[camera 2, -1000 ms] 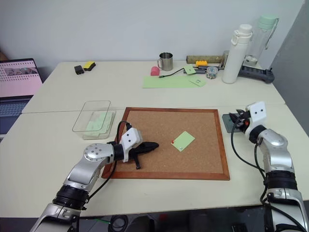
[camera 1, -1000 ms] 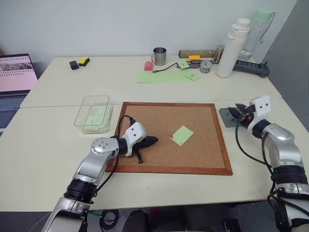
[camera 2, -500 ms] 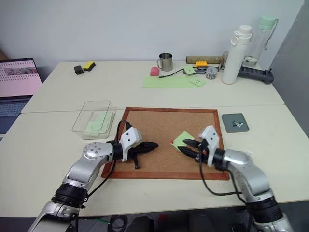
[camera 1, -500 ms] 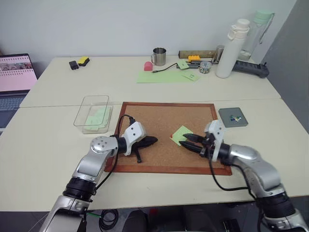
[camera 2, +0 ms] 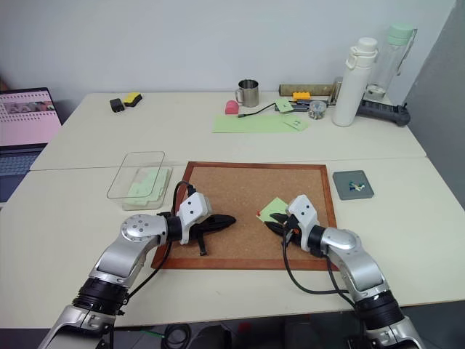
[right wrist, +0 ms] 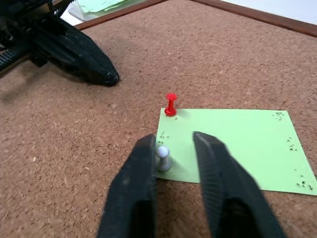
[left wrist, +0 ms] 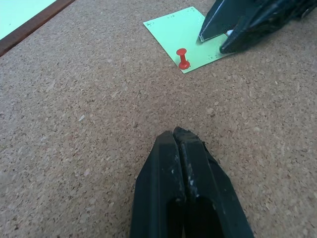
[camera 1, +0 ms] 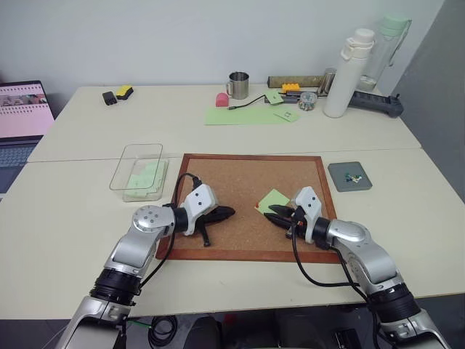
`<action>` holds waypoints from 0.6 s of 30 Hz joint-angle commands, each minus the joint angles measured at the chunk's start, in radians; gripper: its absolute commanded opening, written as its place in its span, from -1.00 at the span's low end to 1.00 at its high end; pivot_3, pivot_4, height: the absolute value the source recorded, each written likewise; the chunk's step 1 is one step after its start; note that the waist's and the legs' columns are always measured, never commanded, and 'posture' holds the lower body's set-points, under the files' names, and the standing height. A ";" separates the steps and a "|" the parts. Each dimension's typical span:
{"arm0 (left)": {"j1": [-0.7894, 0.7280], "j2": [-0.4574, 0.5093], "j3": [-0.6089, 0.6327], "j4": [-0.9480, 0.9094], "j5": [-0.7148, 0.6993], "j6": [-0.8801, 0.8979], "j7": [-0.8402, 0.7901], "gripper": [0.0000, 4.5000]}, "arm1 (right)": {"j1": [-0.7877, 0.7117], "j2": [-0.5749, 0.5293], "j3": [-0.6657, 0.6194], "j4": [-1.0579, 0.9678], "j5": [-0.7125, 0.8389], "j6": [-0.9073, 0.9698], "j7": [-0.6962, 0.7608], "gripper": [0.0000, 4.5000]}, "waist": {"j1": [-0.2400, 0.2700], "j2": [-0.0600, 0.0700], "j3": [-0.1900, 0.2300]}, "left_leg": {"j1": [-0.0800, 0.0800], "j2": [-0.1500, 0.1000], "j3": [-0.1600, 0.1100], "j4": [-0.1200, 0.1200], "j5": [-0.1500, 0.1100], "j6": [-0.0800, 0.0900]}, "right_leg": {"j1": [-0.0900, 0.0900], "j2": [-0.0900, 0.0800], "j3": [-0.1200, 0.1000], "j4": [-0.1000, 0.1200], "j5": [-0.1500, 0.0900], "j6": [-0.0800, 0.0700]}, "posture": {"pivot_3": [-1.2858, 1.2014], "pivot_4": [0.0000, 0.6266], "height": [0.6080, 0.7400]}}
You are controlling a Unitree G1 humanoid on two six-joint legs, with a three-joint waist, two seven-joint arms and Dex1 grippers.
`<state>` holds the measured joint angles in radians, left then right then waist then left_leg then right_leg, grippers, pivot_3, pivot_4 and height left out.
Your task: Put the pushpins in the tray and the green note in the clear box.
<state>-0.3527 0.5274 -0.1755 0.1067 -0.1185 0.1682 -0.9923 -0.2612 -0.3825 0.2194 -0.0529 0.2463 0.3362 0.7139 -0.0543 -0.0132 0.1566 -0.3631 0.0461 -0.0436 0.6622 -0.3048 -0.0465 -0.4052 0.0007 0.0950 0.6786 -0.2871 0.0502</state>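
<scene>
Right tool (right wrist: pixel 171 148) stands slightly parted, straddling a pale pushpin (right wrist: pixel 163 157) on the green note (right wrist: pixel 233 144); red pushpin (right wrist: pixel 171 104) just beyond. Left tool (left wrist: pixel 179 144) clenched, empty.

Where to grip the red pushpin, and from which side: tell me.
Grip the red pushpin by its waisted head, above the paper. It stands upright at a corner of the green note, stuck into the cork board, so I'd pinch it from both sides and pull straight up. Come in over the note with the right gripper, whose open fingers flank a pale pin at the next corner.
</scene>
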 commanded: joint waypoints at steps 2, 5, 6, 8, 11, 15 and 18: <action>0.031 0.023 -0.017 0.021 0.016 0.031 -0.008 -1.00 | 0.000 0.015 -0.011 -0.008 0.004 -0.001 0.004 -0.98 | 0.000 0.000 0.000 | 0.000 0.000 0.000 0.000 0.000 0.000 | 0.000 0.000 0.000 0.000 0.000 0.000 | 0.03 -0.52 1.00; 0.023 0.019 -0.016 0.029 0.017 0.029 -0.007 -1.00 | 0.001 0.023 -0.010 -0.023 0.012 0.002 0.007 -0.98 | 0.000 0.000 0.000 | 0.000 0.000 0.000 0.000 0.000 0.000 | 0.000 0.000 0.000 0.000 0.000 0.000 | 0.03 -0.52 1.00; 0.021 0.019 -0.016 0.031 0.017 0.028 -0.007 -1.00 | 0.000 0.025 -0.012 -0.031 0.020 0.004 0.010 -0.98 | 0.000 0.000 0.000 | 0.000 0.000 0.000 0.000 0.000 0.000 | 0.000 0.000 0.000 0.000 0.000 0.000 | 0.03 -0.52 1.00; 0.021 0.018 -0.016 0.033 0.017 0.028 -0.008 -1.00 | 0.004 0.023 -0.019 -0.068 0.050 0.001 0.035 -0.98 | 0.000 0.000 0.000 | 0.000 0.000 -0.001 0.000 0.000 0.000 | 0.000 0.000 0.000 0.000 0.000 0.000 | 0.03 -0.52 1.00; 0.019 0.015 -0.018 0.036 0.017 0.027 -0.008 -1.00 | 0.005 0.037 -0.056 -0.158 0.103 0.005 0.028 -0.98 | 0.000 0.000 0.000 | 0.000 0.000 -0.001 0.000 0.000 0.000 | 0.000 0.000 0.000 0.000 0.000 0.000 | 0.03 -0.52 1.00; 0.013 0.010 -0.018 0.048 0.018 0.025 -0.007 -1.00 | 0.007 0.029 -0.089 -0.224 0.138 0.056 0.010 -0.98 | 0.000 0.000 0.000 | -0.001 0.000 -0.002 0.000 0.000 0.000 | 0.000 0.000 -0.001 0.000 0.000 0.000 | 0.03 -0.52 1.00; 0.010 0.006 -0.022 0.058 0.020 0.021 -0.006 -1.00 | 0.021 0.020 -0.113 -0.237 0.143 0.076 -0.012 -0.98 | 0.002 -0.001 0.000 | -0.001 -0.001 -0.004 0.000 0.000 0.000 | 0.000 0.000 -0.002 0.000 0.000 0.000 | 0.03 -0.52 1.00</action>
<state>-0.3628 0.5230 -0.1783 0.1214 -0.1186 0.1678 -0.9951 -0.2518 -0.3513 0.1460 -0.2530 0.3724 0.3937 0.7184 -0.0520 -0.0138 0.1566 -0.3638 0.0452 -0.0478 0.6625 -0.3048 -0.0465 -0.4048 0.0006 0.0927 0.6786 -0.2871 0.0502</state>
